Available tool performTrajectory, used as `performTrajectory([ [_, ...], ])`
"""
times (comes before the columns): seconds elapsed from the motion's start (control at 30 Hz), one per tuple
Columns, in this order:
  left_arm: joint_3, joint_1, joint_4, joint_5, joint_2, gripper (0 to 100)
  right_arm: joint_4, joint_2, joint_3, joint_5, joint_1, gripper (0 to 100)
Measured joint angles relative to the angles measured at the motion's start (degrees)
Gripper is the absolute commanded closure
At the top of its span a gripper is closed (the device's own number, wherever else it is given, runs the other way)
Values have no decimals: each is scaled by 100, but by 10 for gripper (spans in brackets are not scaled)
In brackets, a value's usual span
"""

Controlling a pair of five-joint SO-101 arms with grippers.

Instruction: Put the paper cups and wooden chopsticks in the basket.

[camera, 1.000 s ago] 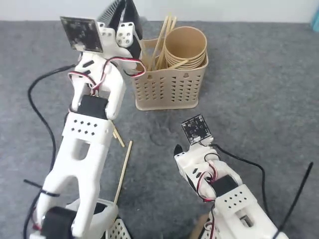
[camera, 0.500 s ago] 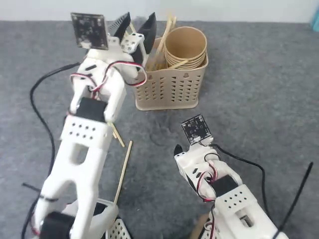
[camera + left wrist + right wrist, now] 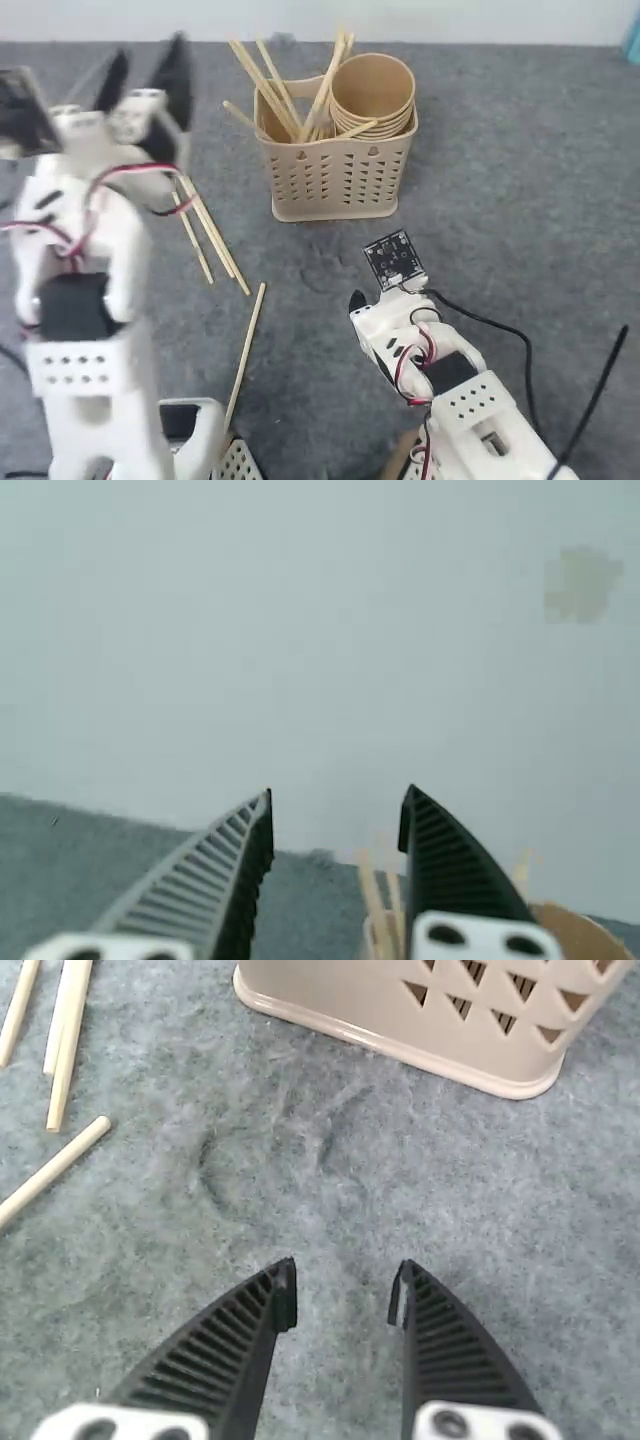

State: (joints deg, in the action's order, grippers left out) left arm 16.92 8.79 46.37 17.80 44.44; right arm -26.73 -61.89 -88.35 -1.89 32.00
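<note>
Space gaped across my left gripper (image 3: 148, 62), jaws apart, raised at the far left. Loose chopsticks (image 3: 212, 238) lay on the worktop (image 3: 520, 200) just beside it. The basket (image 3: 340, 180) held paper cups (image 3: 372, 90) and other chopsticks (image 3: 270, 90). My right gripper (image 3: 342, 1282), jaws apart too, hung near the basket.

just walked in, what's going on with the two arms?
Neither hand holds anything. The left hand is raised and open, off to one side of the basket, which holds the stacked cups and several chopsticks. The right hand is open, low over the mat. A few loose chopsticks lie on the mat, not yet collected.
</note>
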Motion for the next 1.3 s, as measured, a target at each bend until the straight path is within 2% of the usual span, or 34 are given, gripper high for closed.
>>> performTrajectory([
  [0.2, -18, 756, 580, 343, -1064, 822, 0, 0, 0, 0, 0, 829],
  [0.4, -18, 967, 589, 360, -2787, 991, 0, 0, 0, 0, 0, 829],
  [0.7, -554, 967, 589, 396, -4941, 887, 0, 0, 0, 0, 0, 829],
  [1.3, -2198, 1178, 589, 396, -7859, 889, 0, 0, 0, 0, 0, 829],
])
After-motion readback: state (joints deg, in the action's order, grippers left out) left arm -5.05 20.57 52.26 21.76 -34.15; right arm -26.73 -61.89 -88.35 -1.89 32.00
